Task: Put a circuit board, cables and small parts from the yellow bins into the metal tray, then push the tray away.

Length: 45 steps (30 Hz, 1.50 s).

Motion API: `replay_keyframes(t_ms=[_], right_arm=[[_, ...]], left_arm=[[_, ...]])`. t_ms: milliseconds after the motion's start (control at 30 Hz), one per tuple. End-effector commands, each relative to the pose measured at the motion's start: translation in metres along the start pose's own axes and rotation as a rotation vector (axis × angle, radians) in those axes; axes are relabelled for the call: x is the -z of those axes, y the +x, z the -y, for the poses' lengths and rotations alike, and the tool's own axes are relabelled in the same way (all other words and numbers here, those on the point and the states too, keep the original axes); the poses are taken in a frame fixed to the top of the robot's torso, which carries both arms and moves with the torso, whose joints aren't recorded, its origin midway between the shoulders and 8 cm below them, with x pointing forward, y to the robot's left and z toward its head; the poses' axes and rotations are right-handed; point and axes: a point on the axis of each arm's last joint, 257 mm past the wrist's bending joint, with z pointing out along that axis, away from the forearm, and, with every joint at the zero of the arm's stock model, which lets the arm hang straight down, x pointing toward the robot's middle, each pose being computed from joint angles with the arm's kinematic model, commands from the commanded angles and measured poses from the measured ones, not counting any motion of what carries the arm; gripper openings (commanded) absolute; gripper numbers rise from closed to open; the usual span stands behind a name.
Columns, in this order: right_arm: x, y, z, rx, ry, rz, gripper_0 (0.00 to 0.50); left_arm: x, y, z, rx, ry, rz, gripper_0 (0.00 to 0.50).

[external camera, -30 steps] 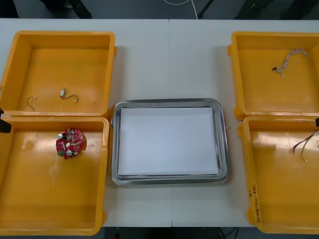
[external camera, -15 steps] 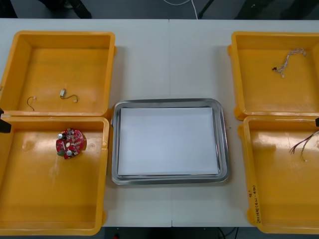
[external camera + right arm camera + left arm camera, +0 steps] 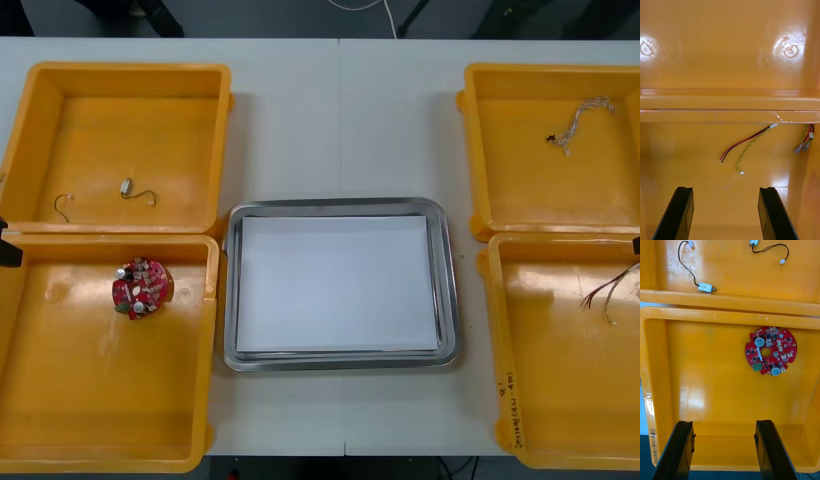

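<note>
Left gripper (image 3: 724,450): aimed down into the near left bin (image 3: 100,400), fingertips above it toward its near wall, fingers spread wide with nothing between them. Right gripper (image 3: 724,213): aimed down into the near right bin (image 3: 560,400), fingers likewise wide apart and empty. Near left bin: one round red board (image 3: 140,287), lying flat on the floor in the far half, well ahead of the left fingers and right by the far wall. Near right bin: red and yellow cables (image 3: 747,144), loose on the floor close to the far wall and running off toward the outer side, ahead of the right fingers and clear of them. Tray (image 3: 452,290): on the table (image 3: 340,120) between the two pairs of bins, just beside the near ones, white inside, bare. Far left bin (image 3: 130,110): two black cables (image 3: 137,190) near its near wall, lying apart, each with small metal parts (image 3: 705,287) on it. Far right bin (image 3: 540,180): one twisted blue and white cable (image 3: 580,122), curled toward the far outer corner.
</note>
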Motion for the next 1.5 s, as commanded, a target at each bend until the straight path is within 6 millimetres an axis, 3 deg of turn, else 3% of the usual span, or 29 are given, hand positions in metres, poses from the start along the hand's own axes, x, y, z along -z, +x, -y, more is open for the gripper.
replay_keyframes(t_ms=[33, 1500], right_arm=[[0.0110, -0.0013, 0.0154, -0.017, 0.042, 0.004, 0.500], [0.0110, -0.0013, 0.0154, -0.017, 0.042, 0.004, 0.500]], left_arm=[[0.0145, -0.0035, -0.0129, -0.094, -0.047, 0.022, 0.477], [0.0145, -0.0035, -0.0129, -0.094, -0.047, 0.022, 0.476]])
